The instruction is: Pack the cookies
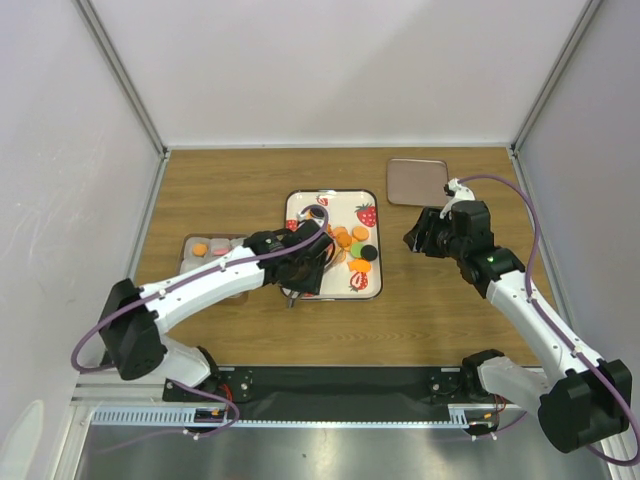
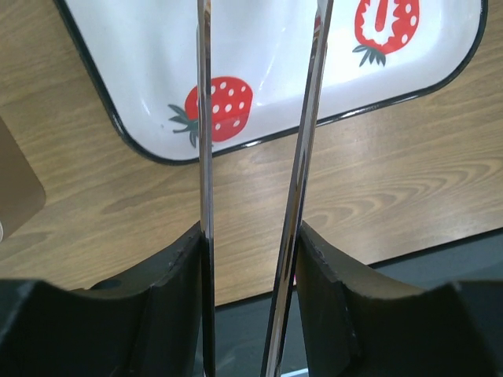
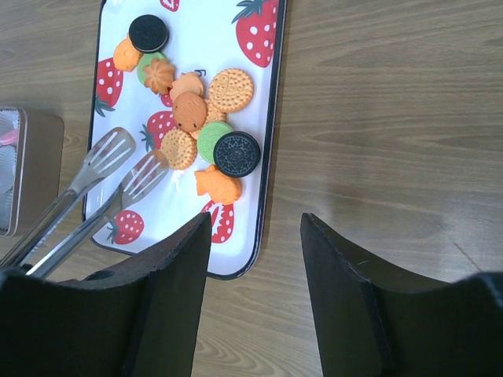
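Note:
The cookies (image 1: 350, 245) lie in a loose pile on a white tray (image 1: 300, 205) printed with red strawberries; they are mostly orange, with some green and black ones. The pile also shows in the right wrist view (image 3: 200, 118). My left gripper (image 1: 300, 268) is shut on metal tongs (image 2: 206, 157), whose slotted tips (image 3: 118, 161) hover open over the tray just left of the pile, holding nothing. My right gripper (image 1: 428, 238) is open and empty, above bare wood right of the tray (image 3: 271, 157).
A rectangular tin (image 1: 200, 262) left of the tray holds a few orange and pink cookies. Its flat lid (image 1: 417, 181) lies at the back right. White walls close in the table on three sides.

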You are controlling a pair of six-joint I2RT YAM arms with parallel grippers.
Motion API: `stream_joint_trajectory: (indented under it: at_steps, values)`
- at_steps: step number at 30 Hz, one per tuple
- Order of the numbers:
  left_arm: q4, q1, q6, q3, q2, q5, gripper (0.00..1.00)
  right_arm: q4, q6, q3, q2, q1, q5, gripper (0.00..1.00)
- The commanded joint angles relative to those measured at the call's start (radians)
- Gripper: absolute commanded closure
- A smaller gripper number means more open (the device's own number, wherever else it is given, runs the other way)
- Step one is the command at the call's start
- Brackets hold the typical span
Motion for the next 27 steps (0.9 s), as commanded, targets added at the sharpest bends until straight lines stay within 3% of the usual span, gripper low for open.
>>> stream_joint_trajectory:
  at_steps: [1, 27]
  values:
    - [0.058, -0.004, 0.034, 0.061, 0.037, -0.011, 0.49, 0.015, -0.02, 0.005, 0.003, 0.004, 0.014, 0.45]
    - [0.096, 0.01, 0.062, 0.094, 0.164, -0.007, 0.5, 0.013, -0.023, 0.004, -0.003, 0.009, 0.008, 0.45]
